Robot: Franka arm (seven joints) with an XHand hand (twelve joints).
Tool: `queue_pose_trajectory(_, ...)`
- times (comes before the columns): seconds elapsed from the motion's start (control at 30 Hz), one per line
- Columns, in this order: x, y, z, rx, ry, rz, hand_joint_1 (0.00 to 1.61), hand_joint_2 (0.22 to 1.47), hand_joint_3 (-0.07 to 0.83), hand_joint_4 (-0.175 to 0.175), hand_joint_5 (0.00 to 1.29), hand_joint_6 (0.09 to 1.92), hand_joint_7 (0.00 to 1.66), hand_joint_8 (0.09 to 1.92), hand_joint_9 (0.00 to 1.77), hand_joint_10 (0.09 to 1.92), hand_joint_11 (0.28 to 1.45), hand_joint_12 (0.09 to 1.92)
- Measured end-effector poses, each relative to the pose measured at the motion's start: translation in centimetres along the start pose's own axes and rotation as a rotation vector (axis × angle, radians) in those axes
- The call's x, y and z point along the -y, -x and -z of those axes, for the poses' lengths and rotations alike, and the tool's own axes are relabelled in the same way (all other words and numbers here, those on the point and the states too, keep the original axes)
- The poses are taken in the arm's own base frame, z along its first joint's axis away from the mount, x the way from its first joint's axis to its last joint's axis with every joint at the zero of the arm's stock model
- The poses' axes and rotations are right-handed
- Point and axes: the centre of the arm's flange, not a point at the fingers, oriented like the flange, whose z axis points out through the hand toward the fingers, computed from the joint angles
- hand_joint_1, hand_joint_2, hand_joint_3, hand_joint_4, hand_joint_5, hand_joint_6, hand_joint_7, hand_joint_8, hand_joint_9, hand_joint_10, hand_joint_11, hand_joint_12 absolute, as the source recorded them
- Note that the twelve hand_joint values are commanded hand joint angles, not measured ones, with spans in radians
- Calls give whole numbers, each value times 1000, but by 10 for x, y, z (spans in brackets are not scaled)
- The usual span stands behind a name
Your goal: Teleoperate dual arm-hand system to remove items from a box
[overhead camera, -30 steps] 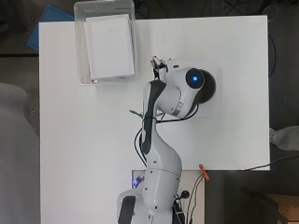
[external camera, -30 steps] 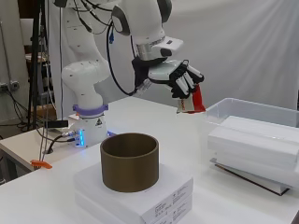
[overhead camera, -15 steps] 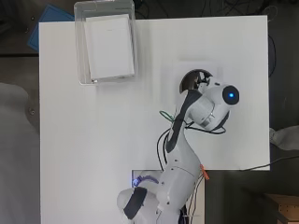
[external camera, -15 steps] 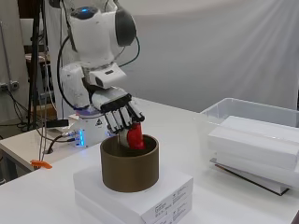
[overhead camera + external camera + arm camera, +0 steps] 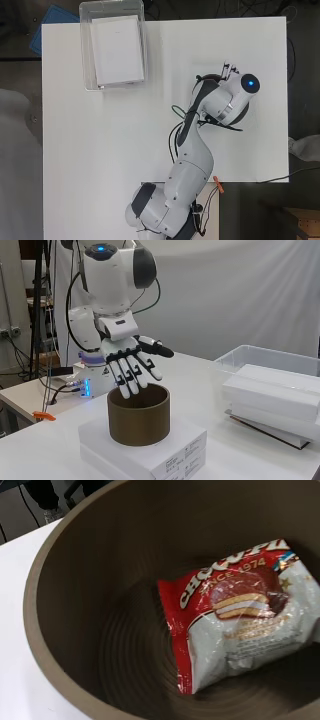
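Hovering over the brown round cardboard tub (image 5: 139, 415), the black-and-white hand (image 5: 129, 361) has its fingers (image 5: 131, 374) straight & spread, holding nothing, tips just above the tub's near rim. Red-and-white plastic snack packet (image 5: 240, 625) lies flat on the tub's bottom, below the fingers, not touching them. Tub sits on a flat white carton (image 5: 145, 449) nr the white table (image 5: 100, 150) right edge. Clear plastic bin (image 5: 270, 371) w/ white boxes (image 5: 272, 400) at the far-left corner.

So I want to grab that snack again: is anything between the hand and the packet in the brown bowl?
Nothing visible. The hand hovers open just above the brown bowl, and the red-and-white snack packet lies uncovered inside.
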Motion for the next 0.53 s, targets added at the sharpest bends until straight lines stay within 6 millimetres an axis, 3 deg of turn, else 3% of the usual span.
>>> queue_pose_trajectory(0.13,58,-55,-19,68,96,154,0,860,21,100,3,87,183,87,320,87,403,87)
queue_pose_trajectory(0.27,149,-125,-15,71,138,390,0,897,18,93,17,87,234,87,359,87,419,87)
queue_pose_trajectory(0.33,185,-138,0,48,169,481,0,892,11,93,28,87,245,87,368,87,428,87)
queue_pose_trajectory(0.43,235,-141,27,-6,202,604,0,887,5,101,61,87,264,87,374,87,437,87)
queue_pose_trajectory(0.53,246,-130,35,-29,205,642,0,892,4,105,102,87,281,87,383,87,446,87)
